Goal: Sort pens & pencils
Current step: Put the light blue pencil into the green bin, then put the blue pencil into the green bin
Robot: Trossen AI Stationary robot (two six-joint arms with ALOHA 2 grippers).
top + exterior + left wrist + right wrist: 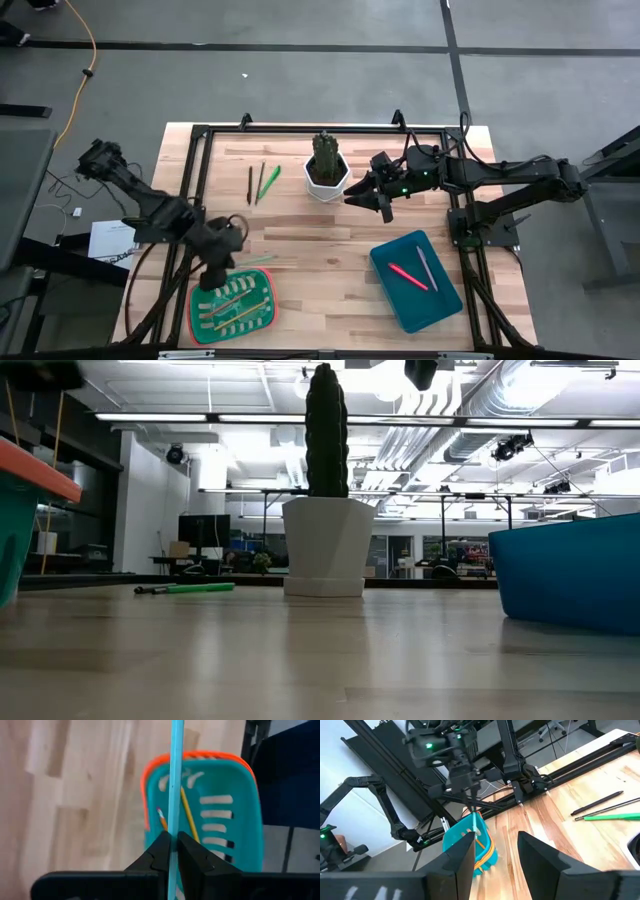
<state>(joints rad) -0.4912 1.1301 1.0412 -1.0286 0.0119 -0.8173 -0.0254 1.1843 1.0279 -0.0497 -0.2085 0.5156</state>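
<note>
One slim light-blue stick [175, 780] is clamped roughly level in the left claw [222, 243] above the orange-rimmed green basket [262, 316], where several pencils [232, 305] already lie. Two pens [416, 271] are seen in the blue bin [385, 275]; the right claw [371, 200], fingers apart, hangs empty near the cactus pot [326, 172]. Three sticks [260, 183] remain on the surface [320, 280], so sorting is judged mostly done.

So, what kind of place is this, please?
Probably a robotics lab or workshop. The low view shows an open hall with exposed ceiling ducts and monitors on desks. The wooden table stands on a concrete floor, and an orange cable runs across it.
</note>
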